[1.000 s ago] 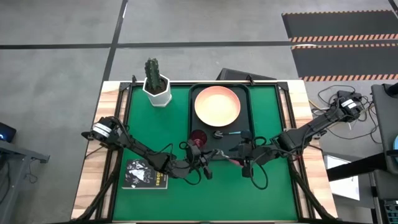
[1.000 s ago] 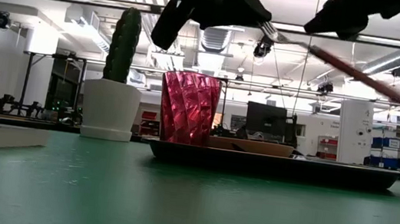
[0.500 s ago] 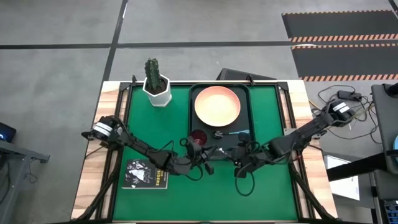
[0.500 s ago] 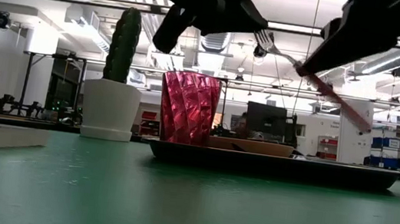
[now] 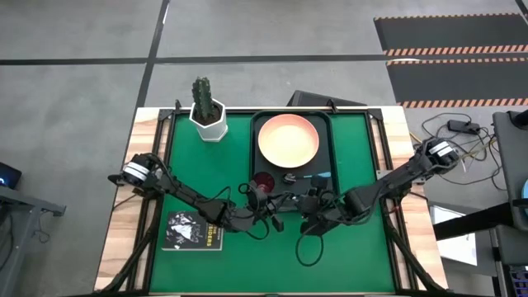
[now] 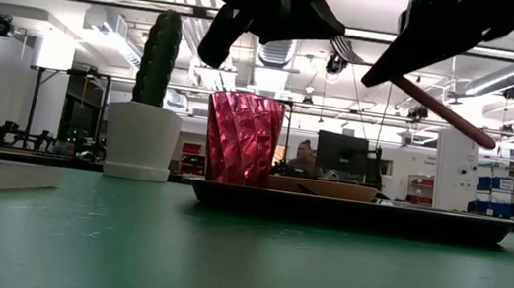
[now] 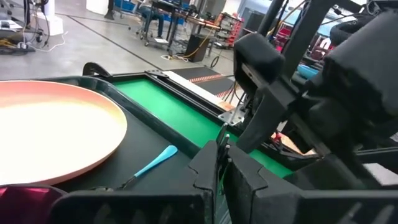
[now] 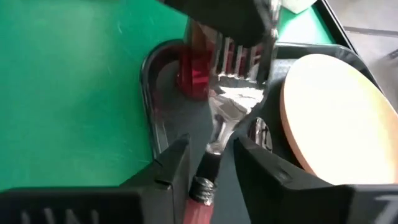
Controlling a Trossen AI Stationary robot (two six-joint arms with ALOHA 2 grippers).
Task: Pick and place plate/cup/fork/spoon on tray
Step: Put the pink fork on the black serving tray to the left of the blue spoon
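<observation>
The fork (image 8: 219,134) was in the air above the near end of the tray (image 5: 260,148), pinched at its tines end by the left gripper, with the right gripper's fingers open around the neck where the silver tines met the pink-red handle. In the low view it hung tilted, tines high and toward the cup (image 6: 242,138), handle slanting down and away. It looked light and stiff, with a smooth thin shaft that could pivot or slip in a two-finger hold; a grip near that neck seemed sound, since the handle end was free to swing.

On the tray, the plate (image 5: 288,139) filled the far part, the cup stood at the near left corner, and the spoon (image 5: 309,176) lay just in front of the plate, blue handle pointing right. The free room was the dark strip between spoon and near rim, right of the cup. That looked narrow: the raised rim, the cup and the spoon all bounded it.

The left gripper (image 7: 222,163) hovered just beside the cup with its fingers closed on the fork's tines end, very near the right arm, so the two could crowd each other. The green surface (image 5: 346,247) nearer the camera was open; a cactus pot (image 5: 208,115) and a book (image 5: 192,232) sat well apart from the tray.
</observation>
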